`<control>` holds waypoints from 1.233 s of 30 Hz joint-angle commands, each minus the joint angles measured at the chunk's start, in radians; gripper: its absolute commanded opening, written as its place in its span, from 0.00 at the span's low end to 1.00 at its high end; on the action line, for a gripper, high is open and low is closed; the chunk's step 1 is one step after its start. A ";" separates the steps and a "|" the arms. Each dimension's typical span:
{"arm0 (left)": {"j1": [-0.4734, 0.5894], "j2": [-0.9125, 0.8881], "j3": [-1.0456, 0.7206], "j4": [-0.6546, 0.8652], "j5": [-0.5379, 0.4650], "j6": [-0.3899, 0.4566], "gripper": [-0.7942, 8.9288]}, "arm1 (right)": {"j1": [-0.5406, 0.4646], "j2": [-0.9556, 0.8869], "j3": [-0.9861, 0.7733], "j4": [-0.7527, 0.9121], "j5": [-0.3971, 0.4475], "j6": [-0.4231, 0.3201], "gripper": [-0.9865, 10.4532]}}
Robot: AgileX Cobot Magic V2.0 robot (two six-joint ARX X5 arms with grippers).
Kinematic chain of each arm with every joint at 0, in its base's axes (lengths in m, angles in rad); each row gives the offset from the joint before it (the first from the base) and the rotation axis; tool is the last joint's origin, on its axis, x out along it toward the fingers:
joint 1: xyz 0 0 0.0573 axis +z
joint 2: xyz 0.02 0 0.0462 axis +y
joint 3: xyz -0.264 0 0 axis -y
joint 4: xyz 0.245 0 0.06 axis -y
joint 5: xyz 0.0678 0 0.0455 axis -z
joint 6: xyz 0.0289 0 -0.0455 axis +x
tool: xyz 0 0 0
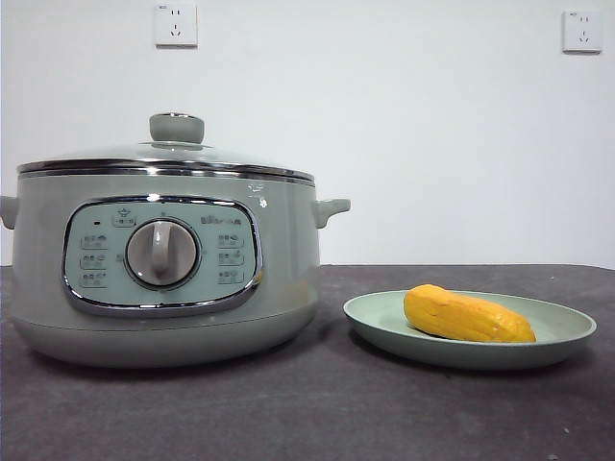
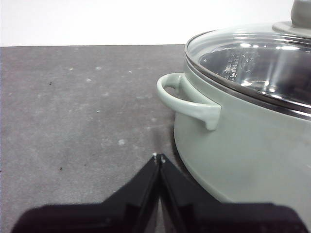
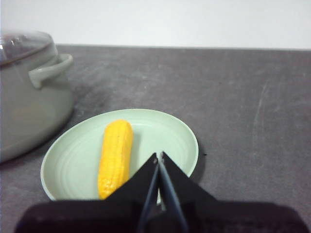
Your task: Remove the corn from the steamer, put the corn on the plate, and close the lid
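Note:
The yellow corn lies on the pale green plate at the right of the front view. It also shows in the right wrist view, corn on plate. The sage-green steamer stands at the left with the glass lid resting shut on its rim. My left gripper is shut and empty, low beside the steamer's side handle. My right gripper is shut and empty, held above the table short of the plate. Neither arm shows in the front view.
The dark grey table runs to a white wall with two sockets. The steamer sits close to the plate's left side.

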 commanded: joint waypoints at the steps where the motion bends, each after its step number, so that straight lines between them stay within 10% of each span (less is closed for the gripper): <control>1: 0.004 -0.002 -0.014 0.002 -0.003 -0.008 0.08 | 0.000 -0.005 -0.011 -0.010 0.001 0.024 0.09; 37: 0.004 -0.002 -0.014 0.002 -0.003 -0.008 0.08 | 0.000 -0.004 -0.011 -0.009 0.003 0.046 0.09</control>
